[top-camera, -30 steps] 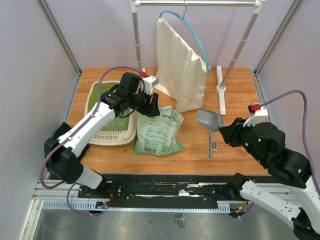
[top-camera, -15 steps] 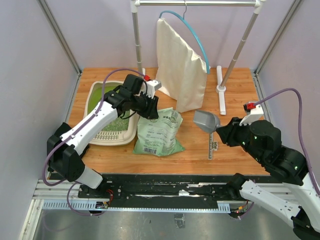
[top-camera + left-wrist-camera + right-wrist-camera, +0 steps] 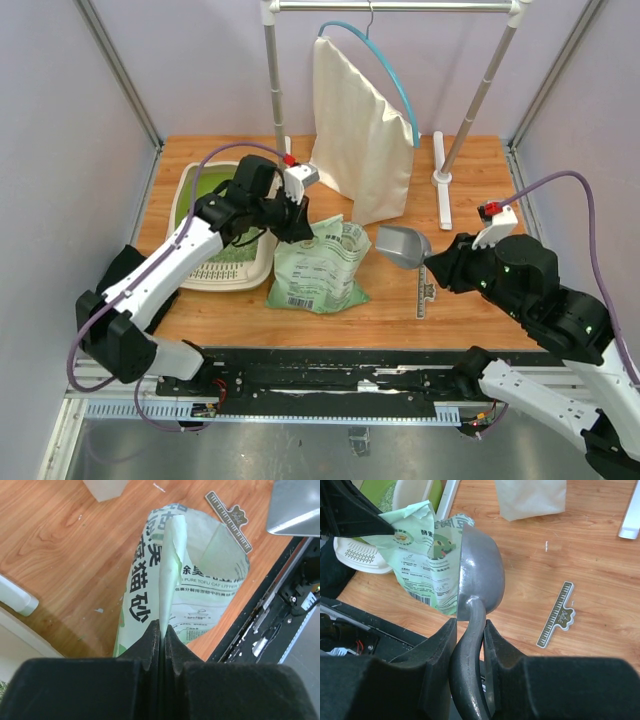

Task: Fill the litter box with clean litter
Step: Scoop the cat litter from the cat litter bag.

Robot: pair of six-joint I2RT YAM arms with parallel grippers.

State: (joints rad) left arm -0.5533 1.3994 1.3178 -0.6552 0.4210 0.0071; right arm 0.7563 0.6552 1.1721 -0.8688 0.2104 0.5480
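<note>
The beige litter box (image 3: 228, 272) with its lime-green inside lies at the left of the table, also at the top left of the right wrist view (image 3: 364, 555). My left arm crosses it, but I can still make out some litter in it. Beside it lies the green printed bag (image 3: 320, 262). My left gripper (image 3: 298, 226) is shut on the bag's (image 3: 200, 595) raised top edge, which stands pinched between the jaws (image 3: 162, 626). My right gripper (image 3: 470, 622) is shut on the handle of the grey metal scoop (image 3: 480, 570). The scoop's bowl (image 3: 400, 245) hangs just right of the bag.
A ruler-shaped clip (image 3: 427, 290) lies on the wood right of the bag. A cream cloth bag (image 3: 360, 140) hangs from a white rack (image 3: 272, 90) at the back, whose foot (image 3: 441, 190) lies back right. The black rail (image 3: 320, 375) runs along the near edge.
My left gripper has closed on the bag's top edge. My right arm has carried the scoop leftward, closer to the bag.
</note>
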